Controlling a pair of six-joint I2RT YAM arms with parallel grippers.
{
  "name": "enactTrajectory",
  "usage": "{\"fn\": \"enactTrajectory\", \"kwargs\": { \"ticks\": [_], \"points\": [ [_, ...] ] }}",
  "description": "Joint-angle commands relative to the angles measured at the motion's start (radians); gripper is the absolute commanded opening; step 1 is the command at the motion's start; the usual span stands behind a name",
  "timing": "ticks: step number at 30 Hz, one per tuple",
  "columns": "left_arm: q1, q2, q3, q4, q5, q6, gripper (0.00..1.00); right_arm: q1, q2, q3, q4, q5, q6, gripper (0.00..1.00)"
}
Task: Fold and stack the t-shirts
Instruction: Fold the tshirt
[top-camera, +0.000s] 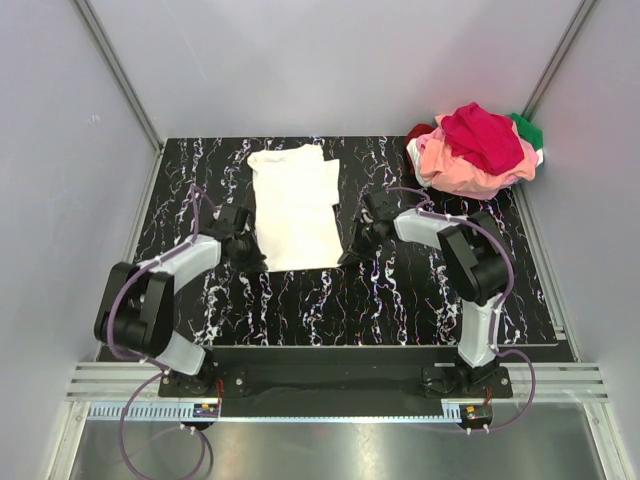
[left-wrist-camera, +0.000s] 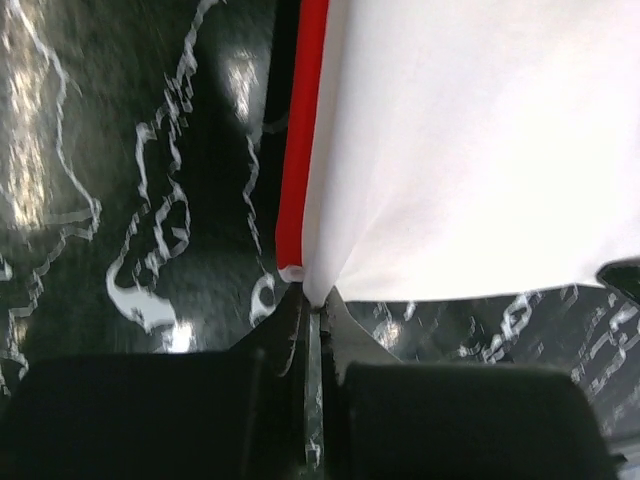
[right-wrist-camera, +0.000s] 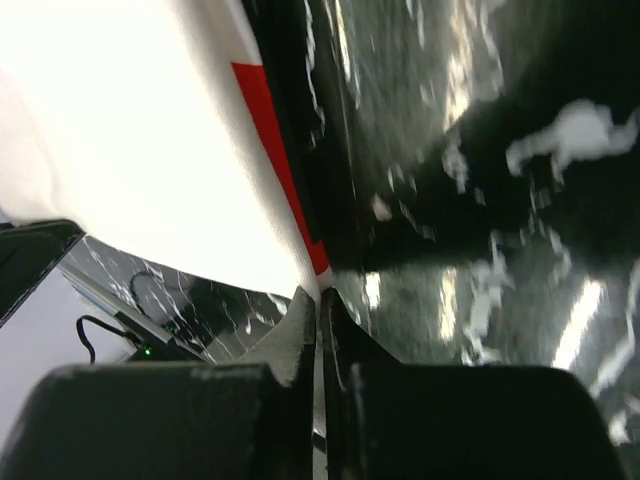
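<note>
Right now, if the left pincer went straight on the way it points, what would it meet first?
The white tee: the left pincer looks shut on its corner, and more of that cloth lies straight ahead.

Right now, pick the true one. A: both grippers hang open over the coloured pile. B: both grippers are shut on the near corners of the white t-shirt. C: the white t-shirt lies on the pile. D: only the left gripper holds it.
B: the wrist views show the left gripper and the right gripper each shut on a near corner of the white t-shirt.
</note>
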Motion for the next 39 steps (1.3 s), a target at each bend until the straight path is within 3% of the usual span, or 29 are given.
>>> {"fn": "enactTrajectory", "kwargs": {
  "ticks": [1, 10, 11, 12, 15, 22, 26, 30, 33, 39],
  "points": [
    [-0.037, -0.158, -0.049, -0.072, -0.033, -0.012, 0.00, 0.009, -0.155, -0.092, -0.070, 0.061, -0.014, 0.00],
    [-0.166, -0.493, -0.253, -0.220, 0.020, -0.156, 0.00, 0.081, -0.454, -0.365, -0.144, 0.081, 0.033, 0.00],
    [-0.171, -0.537, -0.280, -0.229, 0.030, -0.166, 0.00, 0.083, -0.494, -0.379, -0.159, 0.081, 0.037, 0.11],
    [-0.180, -0.554, -0.294, -0.234, 0.038, -0.179, 0.00, 0.084, -0.512, -0.405, -0.167, 0.080, 0.038, 0.13],
    [-0.186, -0.611, -0.325, -0.252, 0.059, -0.196, 0.00, 0.087, -0.580, -0.442, -0.194, 0.090, 0.041, 0.00],
    [-0.191, -0.649, -0.315, -0.296, 0.050, -0.189, 0.00, 0.090, -0.617, -0.448, -0.199, 0.100, 0.055, 0.00],
    [-0.189, -0.640, -0.173, -0.361, 0.038, -0.154, 0.00, 0.090, -0.653, -0.356, -0.279, 0.154, 0.046, 0.00],
    [-0.182, -0.521, 0.068, -0.456, 0.010, -0.068, 0.00, 0.084, -0.617, -0.098, -0.398, 0.237, -0.017, 0.00],
    [-0.153, -0.394, 0.263, -0.488, 0.017, -0.005, 0.00, 0.061, -0.537, 0.095, -0.478, 0.294, -0.060, 0.00],
    [-0.056, -0.171, 0.586, -0.545, 0.059, 0.092, 0.00, -0.023, -0.336, 0.387, -0.523, 0.267, -0.149, 0.00]
  ]
}}
